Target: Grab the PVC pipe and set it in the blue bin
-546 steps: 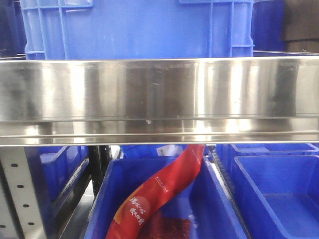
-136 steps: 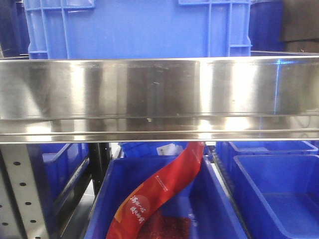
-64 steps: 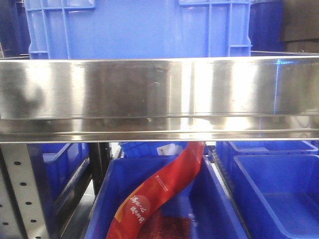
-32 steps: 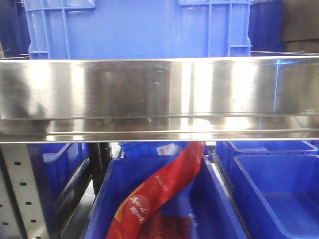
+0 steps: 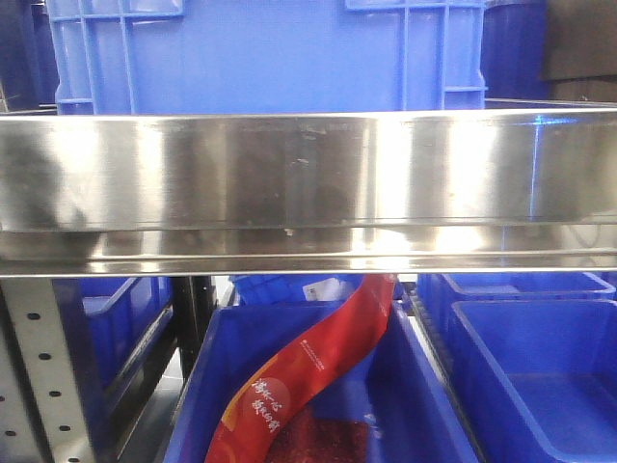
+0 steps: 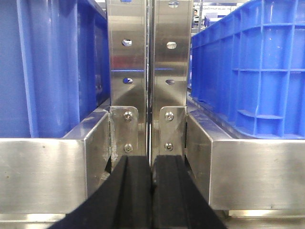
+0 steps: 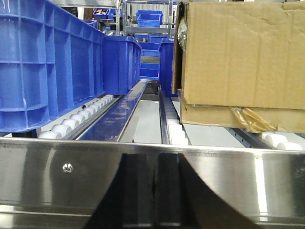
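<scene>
PVC pipe appears in none of the three views, so I cannot tell where it lies.

Front view: one steel shelf rail (image 5: pixel 308 188) spans the picture, one large blue crate (image 5: pixel 270 58) stands above it, and below sit three blue bins: a middle bin (image 5: pixel 405 405) holding one red pouch (image 5: pixel 308 371), a right bin (image 5: pixel 540 376) and a left bin (image 5: pixel 116 323).

Only the left wrist view shows the left gripper (image 6: pixel 152 191), its black fingers pressed together, facing two steel uprights (image 6: pixel 150 71) between two blue crates.

Only the right wrist view shows the right gripper (image 7: pixel 153 195), fingers pressed together before a steel rail (image 7: pixel 57 174), with roller lanes (image 7: pixel 78 119), blue crates and one cardboard box (image 7: pixel 243 62) beyond.
</scene>
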You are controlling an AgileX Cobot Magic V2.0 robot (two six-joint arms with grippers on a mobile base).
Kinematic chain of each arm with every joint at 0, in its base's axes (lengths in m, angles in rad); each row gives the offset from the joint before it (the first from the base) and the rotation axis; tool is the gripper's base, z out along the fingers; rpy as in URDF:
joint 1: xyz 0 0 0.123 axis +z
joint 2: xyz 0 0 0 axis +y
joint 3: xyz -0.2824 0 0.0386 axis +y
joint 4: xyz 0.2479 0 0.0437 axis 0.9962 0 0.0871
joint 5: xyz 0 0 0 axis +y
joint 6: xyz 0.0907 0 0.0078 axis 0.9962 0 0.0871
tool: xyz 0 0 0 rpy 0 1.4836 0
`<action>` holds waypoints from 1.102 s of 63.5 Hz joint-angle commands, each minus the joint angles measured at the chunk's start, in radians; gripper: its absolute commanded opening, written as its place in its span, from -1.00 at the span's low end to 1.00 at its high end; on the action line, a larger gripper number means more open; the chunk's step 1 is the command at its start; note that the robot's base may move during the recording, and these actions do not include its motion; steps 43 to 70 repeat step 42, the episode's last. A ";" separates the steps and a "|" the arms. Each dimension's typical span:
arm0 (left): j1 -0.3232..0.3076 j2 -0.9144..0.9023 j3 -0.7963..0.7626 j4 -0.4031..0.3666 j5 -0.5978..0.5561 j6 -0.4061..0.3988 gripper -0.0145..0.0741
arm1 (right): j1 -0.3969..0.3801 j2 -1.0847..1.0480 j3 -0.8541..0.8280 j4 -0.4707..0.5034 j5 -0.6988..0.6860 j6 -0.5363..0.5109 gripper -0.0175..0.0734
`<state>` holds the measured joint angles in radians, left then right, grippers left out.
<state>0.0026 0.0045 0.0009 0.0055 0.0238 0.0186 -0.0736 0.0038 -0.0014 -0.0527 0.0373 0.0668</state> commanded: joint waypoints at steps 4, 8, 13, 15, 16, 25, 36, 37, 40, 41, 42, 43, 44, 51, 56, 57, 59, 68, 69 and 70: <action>0.004 -0.005 -0.001 0.004 -0.012 0.009 -0.92 | 0.004 -0.004 0.001 -0.004 -0.022 -0.003 -0.98; 0.004 -0.005 -0.001 0.004 -0.012 0.009 -0.92 | 0.004 -0.004 0.001 -0.004 -0.022 -0.003 -0.98; 0.004 -0.005 -0.001 0.004 -0.012 0.009 -0.92 | 0.004 -0.004 0.001 -0.004 -0.022 -0.003 -0.98; 0.004 -0.005 -0.001 0.004 -0.012 0.009 -0.92 | 0.004 -0.004 0.001 -0.004 -0.022 -0.003 -0.98; 0.004 -0.005 -0.001 0.004 -0.012 0.009 -0.92 | 0.004 -0.004 0.001 -0.004 -0.022 -0.003 -0.98; 0.004 -0.005 -0.001 0.004 -0.012 0.009 -0.92 | 0.004 -0.004 0.001 -0.004 -0.022 -0.003 -0.98; 0.004 -0.005 -0.001 0.004 -0.012 0.009 -0.92 | 0.004 -0.004 0.001 -0.004 -0.022 -0.003 -0.98; 0.004 -0.005 -0.001 0.004 -0.012 0.009 -0.92 | 0.004 -0.004 0.001 -0.004 -0.022 -0.003 -0.98; 0.004 -0.005 -0.001 0.004 -0.012 0.009 -0.92 | 0.004 -0.004 0.001 -0.004 -0.022 -0.003 -0.98; 0.004 -0.005 -0.001 0.004 -0.012 0.009 -0.92 | 0.004 -0.004 0.001 -0.004 -0.022 -0.003 -0.98; 0.004 -0.005 -0.001 0.004 -0.012 0.009 -0.92 | 0.004 -0.004 0.001 -0.004 -0.022 -0.003 -0.98; 0.004 -0.005 -0.001 0.004 -0.012 0.009 -0.92 | 0.004 -0.004 0.001 -0.004 -0.022 -0.003 -0.98; 0.004 -0.005 -0.001 0.004 -0.012 0.009 -0.92 | 0.004 -0.004 0.001 -0.004 -0.022 -0.003 -0.98; 0.004 -0.005 -0.001 0.004 -0.012 0.009 -0.92 | 0.004 -0.004 0.001 -0.004 -0.022 -0.003 -0.98; 0.004 -0.005 -0.001 0.004 -0.012 0.009 -0.92 | 0.004 -0.004 0.001 -0.004 -0.022 -0.003 -0.98; 0.004 -0.005 -0.001 0.004 -0.012 0.009 -0.92 | 0.004 -0.004 0.001 -0.004 -0.022 -0.003 -0.98; 0.004 -0.005 -0.001 0.004 -0.012 0.009 -0.92 | 0.004 -0.004 0.001 -0.004 -0.022 -0.003 -0.98; 0.004 -0.005 -0.001 0.004 -0.012 0.009 -0.92 | 0.004 -0.004 0.001 -0.004 -0.022 -0.003 -0.98; 0.004 -0.005 -0.001 0.004 -0.012 0.009 -0.92 | 0.004 -0.004 0.001 -0.004 -0.022 -0.003 -0.98; 0.004 -0.005 -0.001 0.004 -0.012 0.009 -0.92 | 0.004 -0.004 0.001 -0.004 -0.022 -0.003 -0.98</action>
